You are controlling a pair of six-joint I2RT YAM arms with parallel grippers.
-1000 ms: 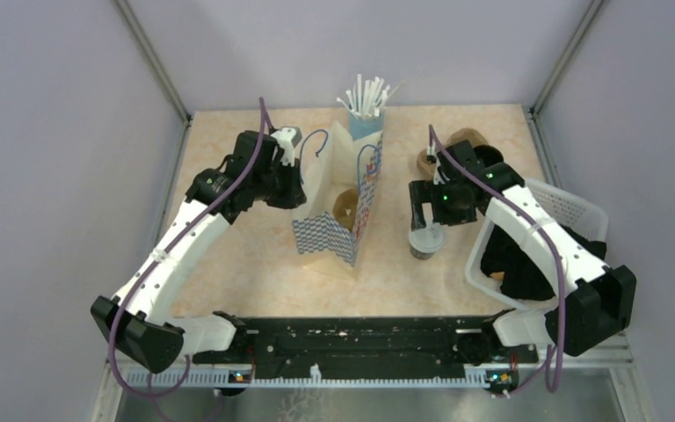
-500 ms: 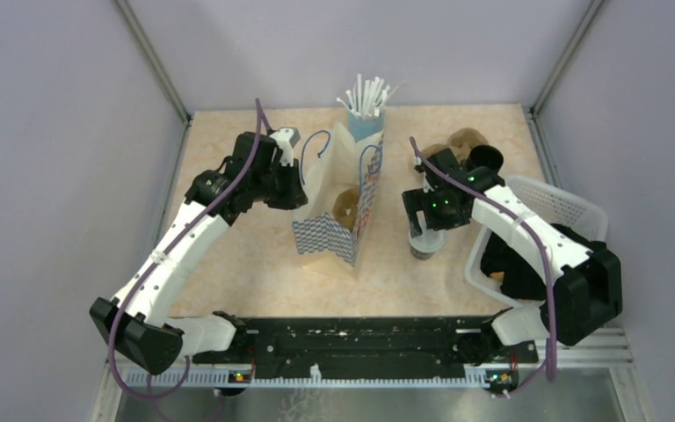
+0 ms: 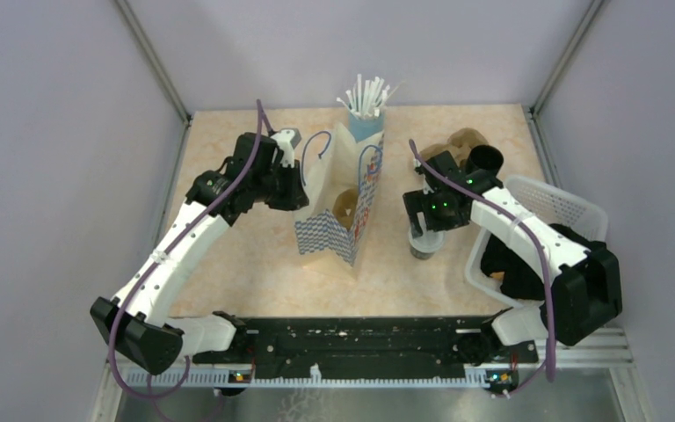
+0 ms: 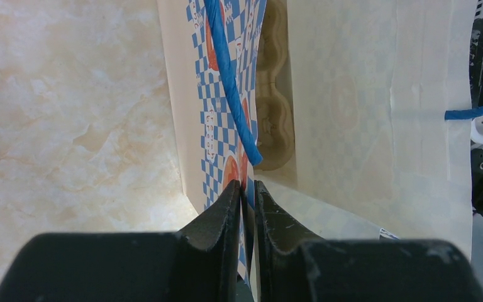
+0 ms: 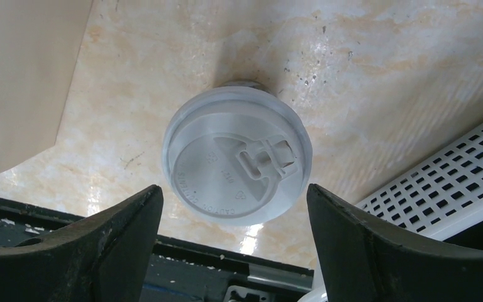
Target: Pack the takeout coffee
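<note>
White lid (image 5: 236, 170): seated on the takeout coffee (image 3: 424, 244), which stands upright on the marbled table (image 3: 255, 264) between the paper bag (image 3: 338, 207) and the white basket (image 3: 562, 207).
Right gripper (image 5: 233, 195): over the lid with its fingers spread wide, one on each side, touching nothing.
Left gripper (image 4: 246, 189): pinched tight on the paper bag's side wall at the rim.
Bag contents: a moulded pulp cup carrier (image 4: 273, 107) shows inside the open mouth.

Marbled beige table (image 3: 404, 286) carries a checkered paper bag (image 3: 325, 239), lidded coffee cup (image 3: 425, 244), cup of straws (image 3: 365, 127) and white basket (image 3: 571, 204)
</note>
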